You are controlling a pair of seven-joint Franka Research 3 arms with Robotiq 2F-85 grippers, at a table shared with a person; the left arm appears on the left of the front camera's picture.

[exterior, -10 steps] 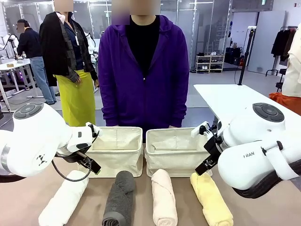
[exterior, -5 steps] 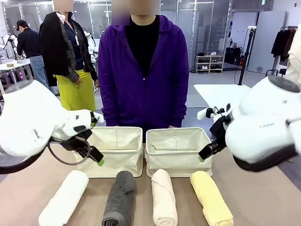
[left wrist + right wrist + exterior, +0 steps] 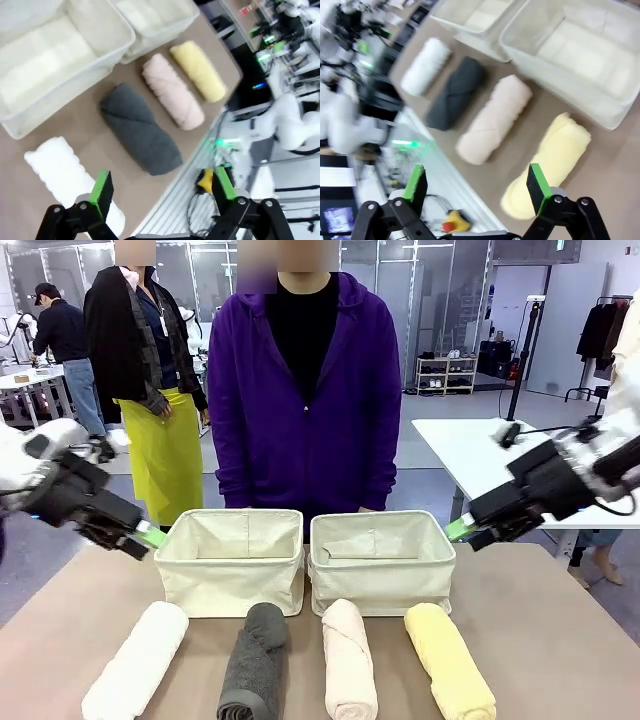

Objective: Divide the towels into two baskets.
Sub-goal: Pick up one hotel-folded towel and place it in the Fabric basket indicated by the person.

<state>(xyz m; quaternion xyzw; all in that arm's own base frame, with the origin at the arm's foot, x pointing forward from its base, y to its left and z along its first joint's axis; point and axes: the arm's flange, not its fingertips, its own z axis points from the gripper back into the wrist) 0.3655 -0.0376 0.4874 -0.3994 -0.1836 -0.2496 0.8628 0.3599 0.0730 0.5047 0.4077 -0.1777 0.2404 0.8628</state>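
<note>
Your left jaws stand wide open with nothing between the green pads (image 3: 102, 189). They hang in the air just off the outer side of the left basket (image 3: 230, 585). Your right jaws are spread just as wide and grip nothing either, raised beside the outer side of the right basket (image 3: 380, 585).

The two cream canvas baskets sit side by side in the middle of the tabletop (image 3: 560, 640), close in front of a person in a purple hoodie (image 3: 305, 390).

All four rolled towels lie on the tabletop in a row on your side of the baskets. From your left they are the white towel (image 3: 135, 665), the dark grey towel (image 3: 255, 660), the pale pink towel (image 3: 348, 660) and the yellow towel (image 3: 448, 660). Neither pair of jaws touches any of them.
</note>
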